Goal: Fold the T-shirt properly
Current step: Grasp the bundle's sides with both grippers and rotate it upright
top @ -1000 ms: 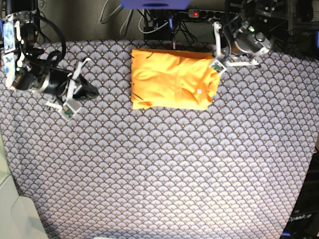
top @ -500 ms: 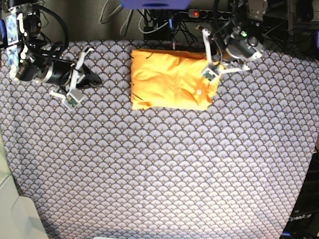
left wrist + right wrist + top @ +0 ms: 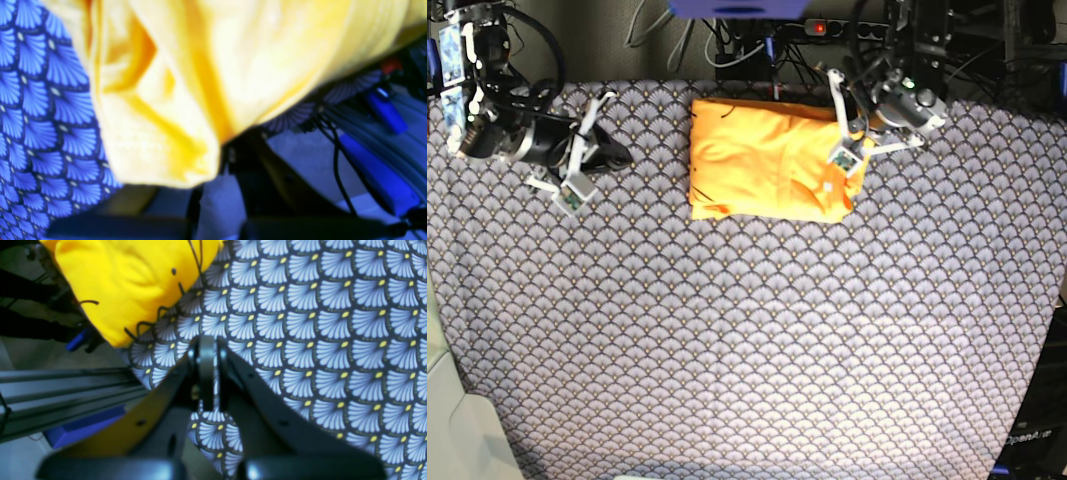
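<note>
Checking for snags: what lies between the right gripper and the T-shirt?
Only bare tablecloth separates right gripper from T-shirt, shown in the base view.

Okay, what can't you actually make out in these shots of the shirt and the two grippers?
- Left gripper: its fingertips are lost against the T-shirt in the base view, and the blurred left wrist view shows only dark shapes below the cloth.
- T-shirt layers: folded under, hidden in every view.
- T-shirt's far edge: cut off by the top of the right wrist view.
- Right gripper: jaws together over the tablecloth; how high above it they are is unclear.
</note>
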